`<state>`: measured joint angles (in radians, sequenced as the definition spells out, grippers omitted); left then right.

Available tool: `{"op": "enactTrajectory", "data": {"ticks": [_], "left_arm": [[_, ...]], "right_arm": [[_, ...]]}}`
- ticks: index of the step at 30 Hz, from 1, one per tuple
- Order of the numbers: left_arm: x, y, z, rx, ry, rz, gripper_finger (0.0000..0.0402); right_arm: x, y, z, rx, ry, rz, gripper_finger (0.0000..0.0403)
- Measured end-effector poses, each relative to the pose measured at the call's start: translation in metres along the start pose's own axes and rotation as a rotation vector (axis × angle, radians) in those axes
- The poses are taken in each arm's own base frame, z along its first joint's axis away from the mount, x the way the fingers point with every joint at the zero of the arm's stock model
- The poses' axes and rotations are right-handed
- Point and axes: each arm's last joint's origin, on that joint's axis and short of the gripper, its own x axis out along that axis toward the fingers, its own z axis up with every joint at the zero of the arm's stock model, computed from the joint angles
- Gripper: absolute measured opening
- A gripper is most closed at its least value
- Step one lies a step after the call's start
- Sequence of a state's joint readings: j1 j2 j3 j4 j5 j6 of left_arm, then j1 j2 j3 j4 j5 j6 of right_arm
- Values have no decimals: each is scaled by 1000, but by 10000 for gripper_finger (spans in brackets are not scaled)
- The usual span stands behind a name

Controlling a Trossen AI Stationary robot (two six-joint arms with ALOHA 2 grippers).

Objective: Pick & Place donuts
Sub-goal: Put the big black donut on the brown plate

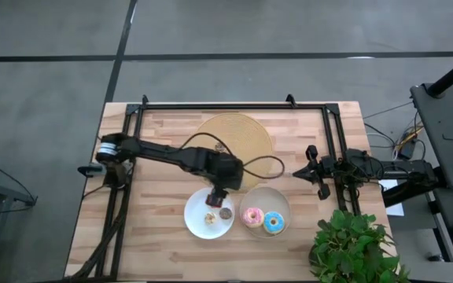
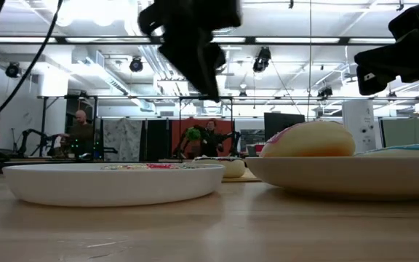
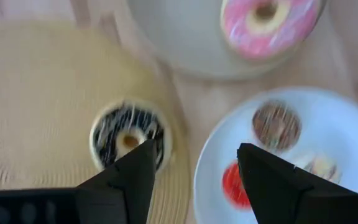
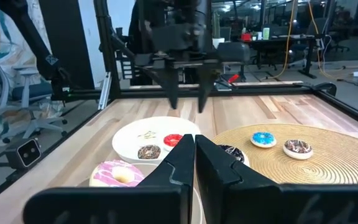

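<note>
Two larger donuts — pink [image 1: 252, 216] and light blue [image 1: 273, 223] — are seen on the lower-centre plate [image 1: 278, 198]; tiny ones [image 1: 225, 212] lie on the white plate [image 1: 195, 222]. Left gripper [image 1: 218, 196] is held apart, empty; right gripper [image 1: 299, 171] is pressed together.

Pink donut [image 2: 308, 140] on right plate [image 2: 355, 177]

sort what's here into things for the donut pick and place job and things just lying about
Job: pink iced ring donut; light blue iced ring donut; dark chocolate drizzled donut; tiny red donut; tiny brown donut; tiny tan donut; tiny blue donut.
Lying about: green leafy plant; round tan woven placemat, left round white plate, right round beige-grey plate (only carrying donuts).
</note>
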<state>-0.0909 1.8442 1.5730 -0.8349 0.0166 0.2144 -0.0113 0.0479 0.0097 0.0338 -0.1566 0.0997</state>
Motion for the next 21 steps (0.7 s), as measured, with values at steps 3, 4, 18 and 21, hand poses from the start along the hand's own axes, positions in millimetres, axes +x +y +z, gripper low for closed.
{"op": "enactTrajectory", "data": {"ticks": [3,4,18,21], "left_arm": [[-3,7,-12,11,18,7,197],[-5,9,-16,17,25,8,197],[0,33,-32,82,39,-48,197],[8,34,-32,119,35,-68,197]], "right_arm": [[0,0,0,1,0,0,8],[0,0,0,-2,1,0,8],[0,0,0,-2,0,0,8],[0,0,0,1,0,0,8]]}}
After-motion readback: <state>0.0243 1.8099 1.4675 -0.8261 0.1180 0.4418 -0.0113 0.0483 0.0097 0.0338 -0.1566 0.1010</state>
